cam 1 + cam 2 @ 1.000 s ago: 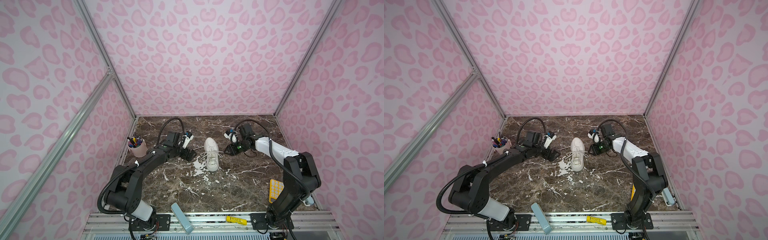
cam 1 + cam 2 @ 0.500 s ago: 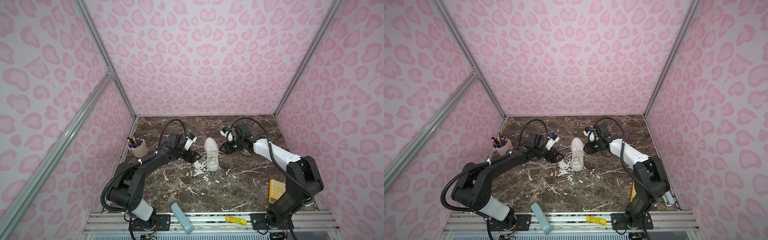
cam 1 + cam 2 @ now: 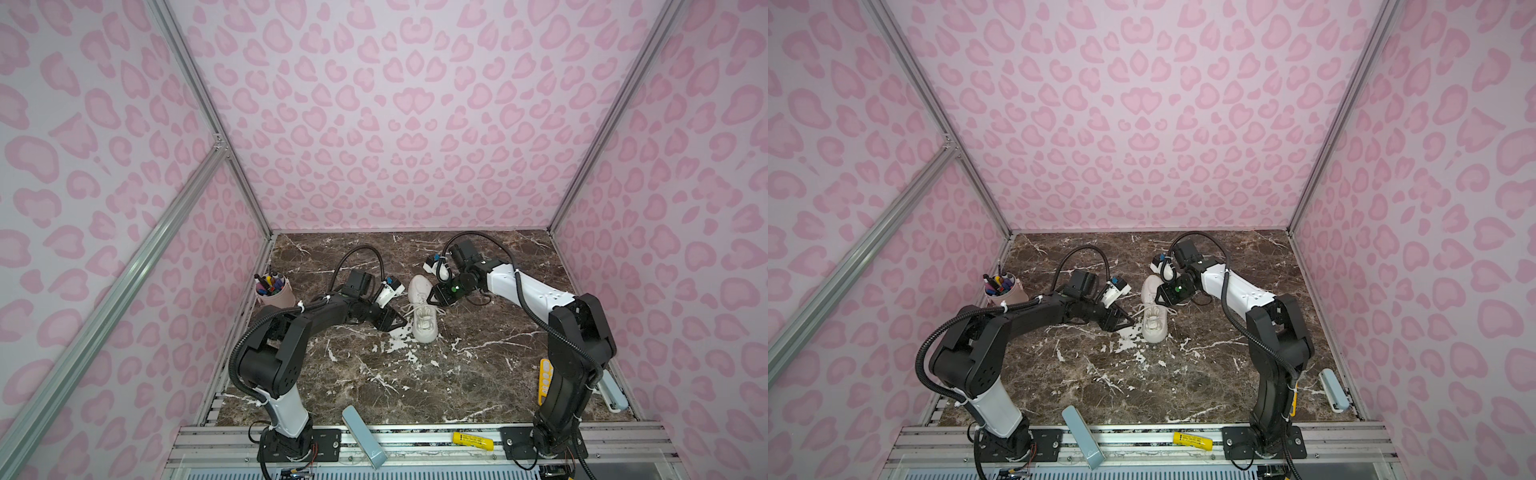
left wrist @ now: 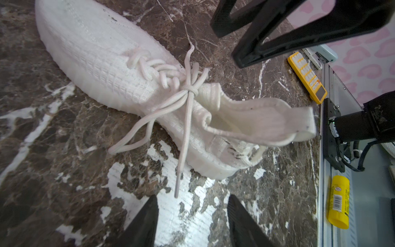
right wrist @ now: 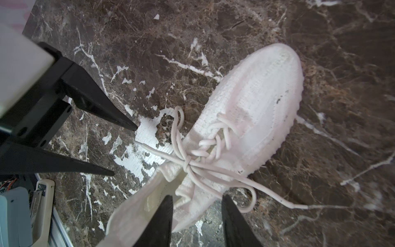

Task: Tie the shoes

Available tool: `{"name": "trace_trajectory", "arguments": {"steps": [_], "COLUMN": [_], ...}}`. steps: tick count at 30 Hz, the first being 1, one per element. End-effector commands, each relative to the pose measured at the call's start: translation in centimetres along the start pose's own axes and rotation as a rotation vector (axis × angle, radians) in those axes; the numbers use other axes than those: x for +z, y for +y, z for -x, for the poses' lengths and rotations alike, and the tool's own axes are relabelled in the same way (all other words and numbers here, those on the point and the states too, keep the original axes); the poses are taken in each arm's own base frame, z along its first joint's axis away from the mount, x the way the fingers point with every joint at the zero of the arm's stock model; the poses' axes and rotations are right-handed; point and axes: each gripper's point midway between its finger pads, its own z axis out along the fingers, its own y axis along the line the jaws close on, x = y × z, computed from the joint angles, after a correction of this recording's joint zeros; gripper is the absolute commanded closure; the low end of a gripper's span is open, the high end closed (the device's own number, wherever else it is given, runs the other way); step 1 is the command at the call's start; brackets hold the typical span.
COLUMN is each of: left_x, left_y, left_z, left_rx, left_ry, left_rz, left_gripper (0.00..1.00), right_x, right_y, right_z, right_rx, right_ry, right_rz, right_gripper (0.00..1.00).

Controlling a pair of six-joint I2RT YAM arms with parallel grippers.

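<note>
We've got the white sneaker (image 3: 423, 309) sitting mid marble table (image 3: 374, 374) w/ laces (image 4: 188, 92) knotted in a bow, L gripper (image 4: 192, 198) & R gripper (image 5: 197, 196) flanking it, both w/ jaws apart, gripping nothing atm.

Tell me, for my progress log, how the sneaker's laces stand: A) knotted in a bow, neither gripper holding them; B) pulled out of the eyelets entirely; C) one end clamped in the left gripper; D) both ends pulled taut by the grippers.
A: the laces are cinched in a bow knot on the sneaker, and the left gripper and right gripper both stand open, holding nothing.
</note>
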Motion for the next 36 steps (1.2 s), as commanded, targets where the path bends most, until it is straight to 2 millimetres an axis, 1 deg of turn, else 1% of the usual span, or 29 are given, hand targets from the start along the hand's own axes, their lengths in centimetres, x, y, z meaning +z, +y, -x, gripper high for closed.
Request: {"name": "trace_trajectory", "arguments": {"steps": [1, 2, 4, 6, 8, 9, 12, 16, 17, 19, 21, 27, 30, 36], "left_x": [0.4, 0.5, 0.7, 0.8, 0.8, 0.8, 0.7, 0.7, 0.7, 0.7, 0.9, 1.1, 1.1, 1.1], "left_y": [-0.3, -0.3, -0.2, -0.1, -0.1, -0.1, -0.1, 0.1, 0.3, 0.5, 0.6, 1.0, 0.9, 0.9], "left_z": [0.7, 0.8, 0.8, 0.7, 0.6, 0.6, 0.5, 0.7, 0.8, 0.9, 0.9, 1.0, 1.1, 0.6], "left_rx": [0.028, 0.029, 0.026, 0.028, 0.033, 0.041, 0.042, 0.047, 0.046, 0.041, 0.032, 0.021, 0.020, 0.016], "left_ry": [-0.010, -0.008, -0.003, 0.004, 0.005, 0.005, 0.008, 0.003, -0.001, -0.001, 0.003, 0.008, 0.010, 0.018], "left_rz": [-0.038, -0.040, -0.047, -0.045, -0.038, -0.037, -0.035, -0.016, -0.010, 0.002, 0.003, 0.015, 0.008, 0.016], "left_gripper": [0.52, 0.56, 0.57, 0.62, 0.63, 0.66, 0.71, 0.74, 0.74, 0.77, 0.80, 0.97, 1.00, 1.00], "right_x": [0.4, 0.5, 0.5, 0.6, 0.6, 0.6, 0.7, 1.0, 0.6, 0.6, 0.6, 0.7, 0.8, 1.4], "right_y": [0.5, 0.5, 0.7, 0.8, 0.9, 0.9, 0.8, 0.6, 0.7, 0.7, 0.6, 0.6, 0.6, 0.5], "right_z": [-0.8, -0.7, -0.6, -0.5, -0.4, -0.4, -0.5, -1.0, 0.2, 0.4, 0.5, 0.9, 0.9, 0.7], "right_rx": [-0.027, -0.031, -0.041, -0.049, -0.056, -0.057, -0.064, -0.063, -0.075, -0.078, -0.081, -0.087, -0.089, -0.091], "right_ry": [0.047, 0.046, 0.052, 0.058, 0.056, 0.060, 0.070, 0.090, 0.063, 0.061, 0.061, 0.062, 0.067, 0.083], "right_rz": [0.019, 0.022, 0.025, 0.026, 0.027, 0.027, 0.024, 0.020, 0.017, 0.018, 0.018, 0.018, 0.024, 0.037], "right_gripper": [0.60, 0.60, 0.61, 0.61, 0.61, 0.61, 0.61, 0.61, 0.61, 0.62, 0.62, 0.62, 0.63, 0.62]}}
